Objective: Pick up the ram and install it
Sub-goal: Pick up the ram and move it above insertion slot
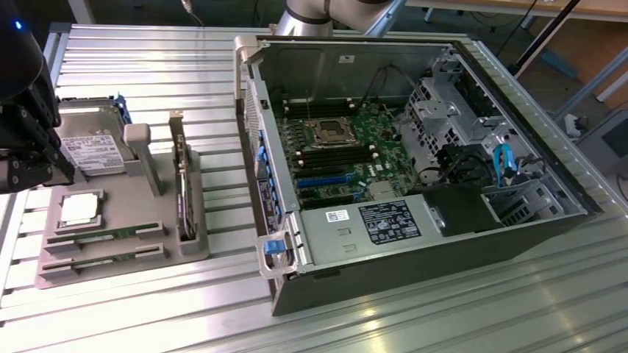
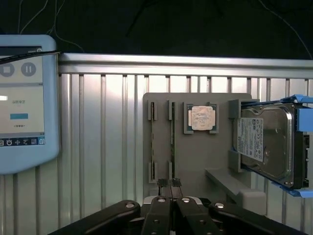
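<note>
Two thin green ram sticks point(image 1: 103, 236) point(image 1: 102, 257) lie side by side in slots at the near end of a grey holder tray point(image 1: 128, 276). In the wrist view the ram sticks point(image 2: 152, 142) point(image 2: 172, 142) run across the tray point(image 2: 195, 161). My gripper point(image 2: 168, 185) hangs above the tray's edge, just off the sticks' ends, shut with nothing between its fingers. In the exterior view the black gripper point(image 1: 29, 165) is at the far left, beside the tray. The open computer case point(image 1: 412, 169) with its motherboard point(image 1: 343, 158) lies to the exterior view's right.
The tray also holds a square silver processor point(image 1: 79, 208) point(image 2: 202, 118), a labelled hard drive point(image 1: 93, 149) point(image 2: 266, 142) and an upright card point(image 1: 182, 184). A teach pendant point(image 2: 22, 103) lies on the ribbed metal table point(image 1: 442, 323). The case walls stand high around the motherboard.
</note>
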Motion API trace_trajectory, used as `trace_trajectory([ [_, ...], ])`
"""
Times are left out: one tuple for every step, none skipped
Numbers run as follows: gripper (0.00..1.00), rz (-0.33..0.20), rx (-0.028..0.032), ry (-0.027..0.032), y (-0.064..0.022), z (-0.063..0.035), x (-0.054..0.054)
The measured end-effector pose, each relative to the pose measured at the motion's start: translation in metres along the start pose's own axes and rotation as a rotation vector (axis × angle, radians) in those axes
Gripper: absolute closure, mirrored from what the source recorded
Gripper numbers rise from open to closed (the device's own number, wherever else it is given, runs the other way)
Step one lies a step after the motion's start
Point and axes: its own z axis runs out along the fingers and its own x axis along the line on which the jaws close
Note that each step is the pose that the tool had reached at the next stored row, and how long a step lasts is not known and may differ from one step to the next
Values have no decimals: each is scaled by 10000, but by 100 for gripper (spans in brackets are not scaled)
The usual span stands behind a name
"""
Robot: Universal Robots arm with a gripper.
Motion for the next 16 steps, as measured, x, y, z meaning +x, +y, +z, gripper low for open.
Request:
trace_trajectory([
  [89,0,-1,0,0,-1,0],
  [89,0,-1,0,0,-1,0],
  [89,-1,0,0,0,0,0],
  [83,0,-1,0,0,-1,0],
  [70,0,-1,0,0,-1,0],
  [70,-1,-1,0,0,-1,0],
  [64,0,0,0,0,0,0],
  [64,0,-1,1,0,-1,0],
  [64,0,-1,1,0,-1,0],
  [64,0,1,-1,-1,4,0],
  [64,0,-1,0,-1,19,1],
  [64,-1,0,0,0,43,3],
  [64,-2,0,0,0,58,4],
  [64,-1,-1,1,1,73,5],
  [64,-1,-1,0,2,93,6],
  [64,0,-1,0,3,112,7],
])
